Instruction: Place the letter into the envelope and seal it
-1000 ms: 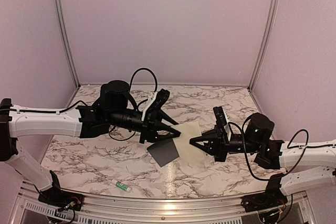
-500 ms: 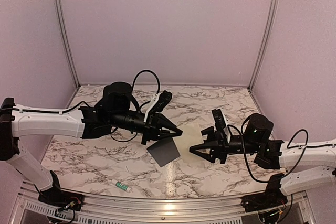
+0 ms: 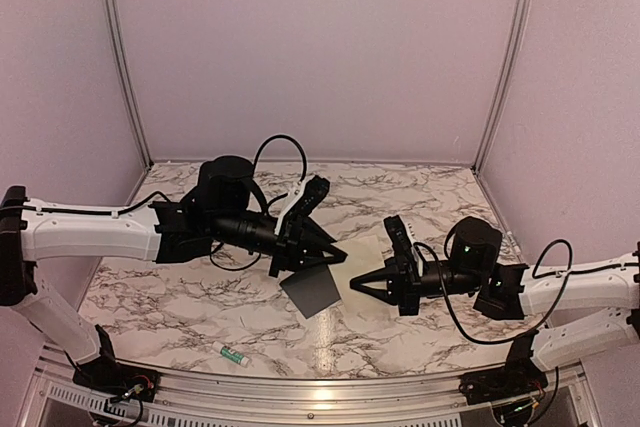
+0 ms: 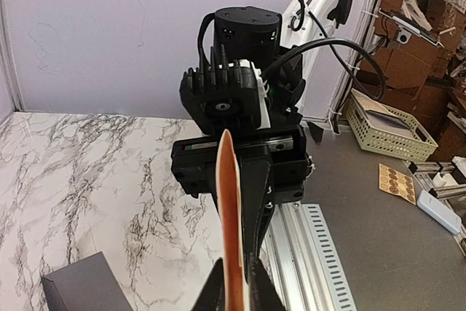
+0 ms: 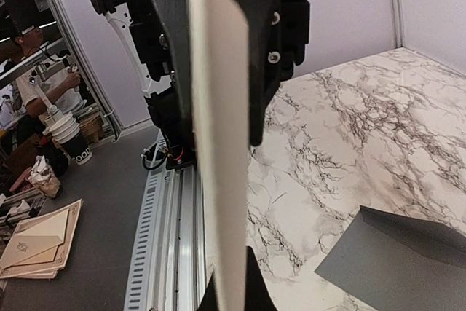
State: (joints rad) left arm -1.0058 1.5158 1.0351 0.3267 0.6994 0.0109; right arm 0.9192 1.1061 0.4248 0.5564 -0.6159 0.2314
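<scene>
Right hand (image 3: 353, 285) has reached leftward, arm outstretched; it and left hand (image 3: 342, 256) pinch the letter (image 5: 218, 180).

A robot lab: aluminium-framed booth (image 3: 118, 57), cardboard boxes (image 4: 437, 41) stacked outside.

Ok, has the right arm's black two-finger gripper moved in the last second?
Yes. The right gripper has shifted left, toward the flat dark grey paper envelope, which has stayed put.

Right fingers (image 3: 370, 275) slid left toward the frame's center, tips now close to the left fingers (image 3: 325, 247). The letter (image 5: 218, 143) still shows as a flat cream patch from above.
</scene>
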